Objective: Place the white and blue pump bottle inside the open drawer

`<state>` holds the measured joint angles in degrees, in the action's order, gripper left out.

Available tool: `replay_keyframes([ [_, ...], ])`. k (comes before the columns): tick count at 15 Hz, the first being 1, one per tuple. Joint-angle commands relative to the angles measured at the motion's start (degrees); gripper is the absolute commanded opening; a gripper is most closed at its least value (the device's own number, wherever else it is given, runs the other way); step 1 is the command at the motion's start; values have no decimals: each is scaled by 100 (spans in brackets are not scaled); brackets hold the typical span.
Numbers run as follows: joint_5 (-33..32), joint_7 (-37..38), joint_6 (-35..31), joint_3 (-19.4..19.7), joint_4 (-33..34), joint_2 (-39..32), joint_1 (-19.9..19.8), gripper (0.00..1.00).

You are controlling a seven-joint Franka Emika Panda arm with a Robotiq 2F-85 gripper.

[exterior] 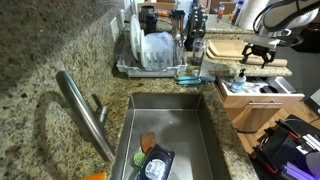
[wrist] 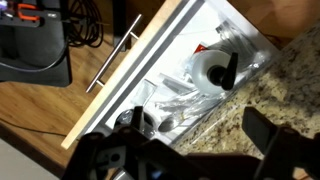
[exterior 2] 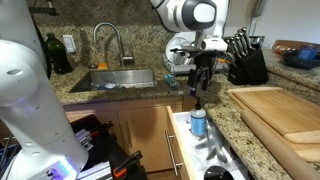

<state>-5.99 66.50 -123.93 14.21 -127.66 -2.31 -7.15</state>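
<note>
Your hand [exterior 2: 199,88] is released: in the wrist view its fingers [wrist: 108,152] stand wide apart with nothing between them. It hangs just above the bottle [exterior 2: 198,121], apart from the pump head. The bottle stands upright inside the drawer [exterior 2: 178,137], close to the counter edge, so the placing looks done and only the retreat is left.

The main risk is tipping the bottle as you leave. It is tall and narrow, and it seems to rest among loose plastic-wrapped items [wrist: 190,95] rather than on bare drawer floor, so its footing is likely poor. A fingertip that brushes the pump in any sideways drift could topple it onto those items or against the drawer wall. Dropping lower would press the pump down, or push the bottle askew.

Room is tight to the sides. The granite counter [exterior 2: 222,122] edges the drawer on one side, with the cutting board [exterior 2: 280,110] on it. The wooden drawer front [wrist: 130,80] and its handle [wrist: 118,52] run along the other. The knife block [exterior 2: 245,60] stands farther back on the counter, near the arm's level. Straight up is the open way. Rise clear of the pump before you move sideways, and keep the fingers spread until you are above it.
</note>
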Motion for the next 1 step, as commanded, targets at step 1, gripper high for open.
replay_keyframes([
  [1, -168, -4, 424, -151, 77, 271, -133, 100],
])
